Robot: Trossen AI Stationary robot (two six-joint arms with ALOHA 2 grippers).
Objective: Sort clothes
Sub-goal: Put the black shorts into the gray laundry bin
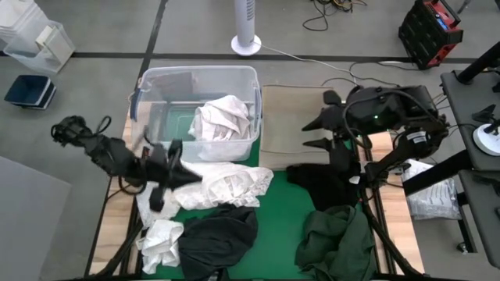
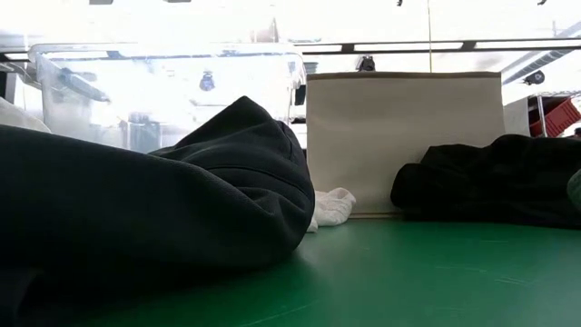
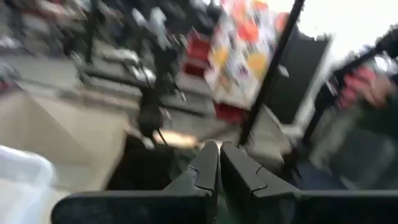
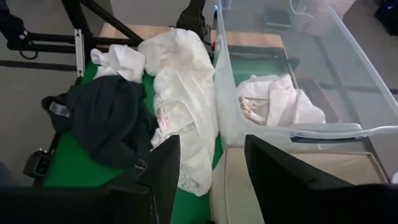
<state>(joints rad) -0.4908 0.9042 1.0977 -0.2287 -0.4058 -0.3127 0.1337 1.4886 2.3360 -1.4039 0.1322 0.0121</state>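
The clear plastic bin [image 1: 156, 86] at the back of the bench is the landmark here: one crumpled white garment [image 1: 225, 117] already lies inside it, so whites seem to belong there, and a beige fabric box [image 1: 291, 117] stands just to the right of the bin, apparently still without clothes. The left gripper [image 1: 162, 190] hangs just in front of the bin's near left corner, over the edge of a cream lacy garment [image 1: 230, 186], its fingers [image 3: 208, 163] pressed together on nothing. To take that piece well, I'd say it should open, drop onto a thick fold, pinch deep, then lift high enough that the trailing hem clears the bin wall. The right gripper [image 1: 319, 133] waits over the beige box, fingers [image 4: 165, 165] spread apart and empty. In front of the bin lie a smaller white bundle [image 1: 160, 238], a charcoal heap [image 1: 219, 238], a black garment [image 1: 324, 183] and a dark green one [image 1: 336, 242], all on the flat green mat [image 1: 281, 215] covering the wooden bench [image 1: 109, 226]. Beyond it, a grey floor, a white fan base [image 1: 245, 43], cables and a red-and-black case [image 1: 433, 31].
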